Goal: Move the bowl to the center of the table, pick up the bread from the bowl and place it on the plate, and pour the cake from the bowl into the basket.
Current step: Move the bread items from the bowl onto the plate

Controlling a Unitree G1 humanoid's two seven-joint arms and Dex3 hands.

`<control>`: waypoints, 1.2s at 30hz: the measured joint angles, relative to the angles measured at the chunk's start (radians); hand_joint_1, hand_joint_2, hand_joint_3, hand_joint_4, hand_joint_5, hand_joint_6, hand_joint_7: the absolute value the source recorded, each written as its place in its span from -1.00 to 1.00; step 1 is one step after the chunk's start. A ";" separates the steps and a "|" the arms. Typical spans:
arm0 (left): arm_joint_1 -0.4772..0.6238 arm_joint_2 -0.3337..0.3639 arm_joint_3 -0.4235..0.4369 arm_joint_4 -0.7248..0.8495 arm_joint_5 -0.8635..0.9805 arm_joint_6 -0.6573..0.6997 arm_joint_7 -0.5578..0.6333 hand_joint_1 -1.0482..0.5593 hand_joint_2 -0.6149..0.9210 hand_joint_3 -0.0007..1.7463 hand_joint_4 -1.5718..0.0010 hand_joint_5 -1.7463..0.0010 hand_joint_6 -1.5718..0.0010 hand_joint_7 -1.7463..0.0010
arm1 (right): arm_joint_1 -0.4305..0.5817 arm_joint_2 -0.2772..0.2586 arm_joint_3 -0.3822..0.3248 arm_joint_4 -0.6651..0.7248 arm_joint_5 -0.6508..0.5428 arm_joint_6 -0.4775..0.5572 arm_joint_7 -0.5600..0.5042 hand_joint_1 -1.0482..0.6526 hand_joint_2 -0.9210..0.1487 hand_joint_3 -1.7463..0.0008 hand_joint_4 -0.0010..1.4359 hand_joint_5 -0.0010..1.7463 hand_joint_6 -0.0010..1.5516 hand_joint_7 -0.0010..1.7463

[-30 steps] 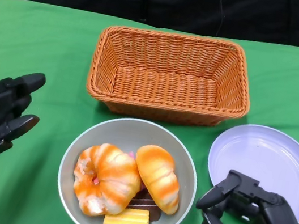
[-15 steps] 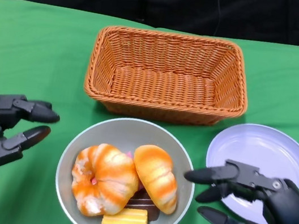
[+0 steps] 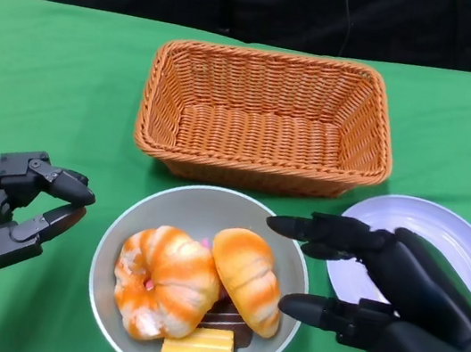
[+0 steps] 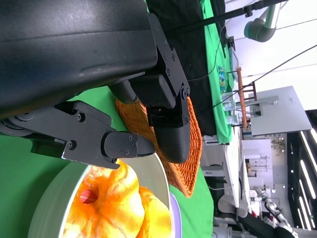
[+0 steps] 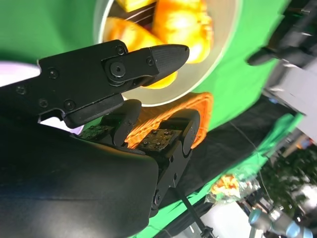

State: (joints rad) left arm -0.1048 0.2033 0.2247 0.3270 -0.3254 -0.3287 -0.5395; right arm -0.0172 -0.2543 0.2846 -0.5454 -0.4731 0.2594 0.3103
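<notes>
Green table [image 3: 61, 84], bowl [image 3: 202, 211] of bread [image 3: 246, 277], basket [image 3: 268, 118]

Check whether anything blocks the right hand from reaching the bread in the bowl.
Nothing visible does. The right hand hovers open at the rim of the bowl, its fingers spread toward the nearest bread, which lies uncovered on top.
</notes>
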 measured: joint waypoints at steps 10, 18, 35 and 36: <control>-0.008 -0.012 0.004 0.010 -0.008 -0.001 0.001 0.13 1.00 -0.66 0.12 -0.61 -0.13 0.02 | -0.150 0.000 0.135 0.060 -0.147 0.128 0.129 -0.81 -1.00 0.71 -0.30 -0.80 -0.45 -1.00; -0.008 -0.023 0.002 0.010 -0.006 -0.003 0.015 0.15 1.00 -0.64 0.12 -0.62 -0.13 0.00 | -0.242 0.034 0.228 0.185 -0.215 0.158 0.155 -0.88 -1.00 0.66 -0.32 -0.85 -0.49 -1.00; 0.001 -0.047 0.003 -0.007 -0.024 -0.007 0.025 0.14 1.00 -0.61 0.12 -0.59 -0.12 0.01 | -0.351 0.070 0.460 0.419 -0.642 0.122 0.058 -0.71 -0.99 0.74 -0.07 -0.76 -0.34 -0.95; 0.001 -0.047 0.003 -0.007 -0.026 -0.007 0.024 0.13 1.00 -0.61 0.12 -0.59 -0.12 0.02 | -0.346 0.073 0.462 0.430 -0.656 0.115 0.030 -0.63 -1.00 0.80 -0.01 -0.67 -0.29 -0.95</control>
State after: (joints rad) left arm -0.1036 0.1565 0.2275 0.3201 -0.3515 -0.3358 -0.5153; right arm -0.3631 -0.1817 0.7469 -0.1149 -1.1294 0.3746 0.3403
